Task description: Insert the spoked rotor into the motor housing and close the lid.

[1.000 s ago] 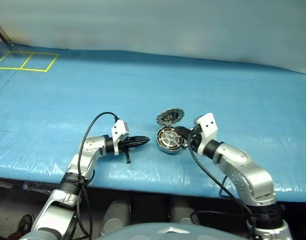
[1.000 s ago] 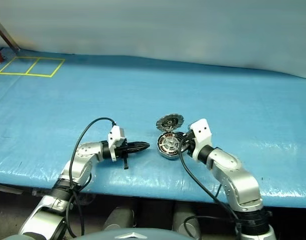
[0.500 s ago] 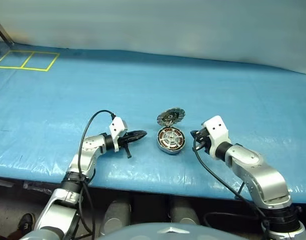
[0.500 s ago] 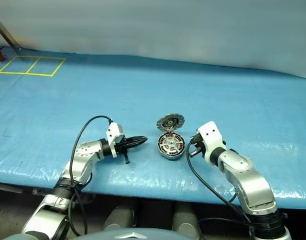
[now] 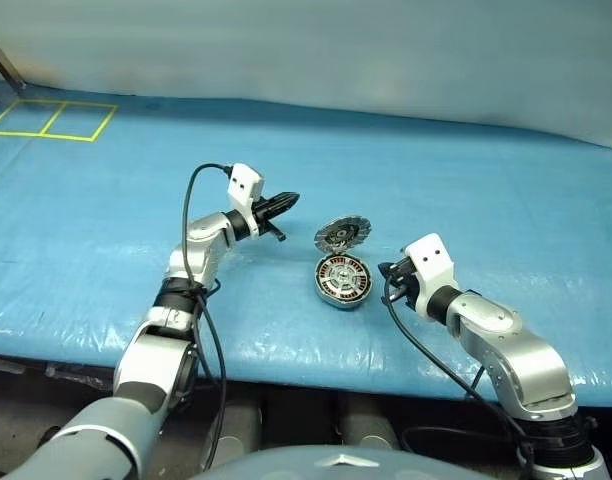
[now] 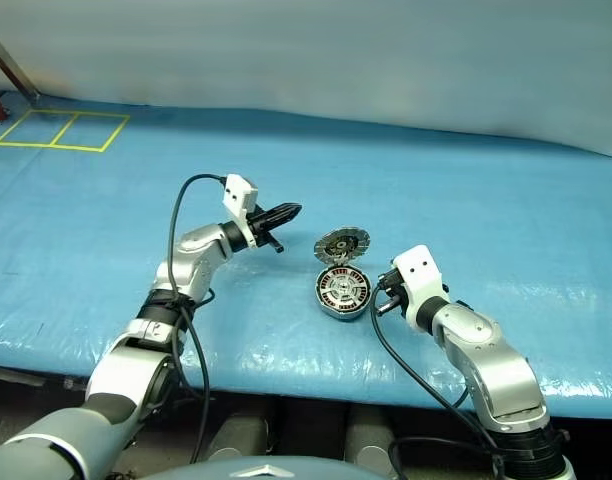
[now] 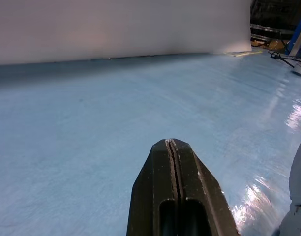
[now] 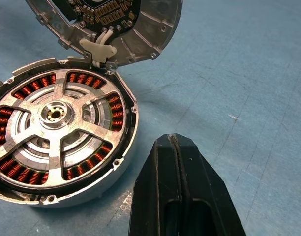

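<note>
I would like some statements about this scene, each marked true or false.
1. The spoked rotor already sits inside the motor housing. True.
2. The lid lies flat and closed over the housing. False: it stands open, tilted up at the housing's far edge.
3. The left hand holds the lid. False: it is shut on nothing, above the blue table cover, apart from the lid.
4. The right hand is shut, beside the housing. True.
</note>
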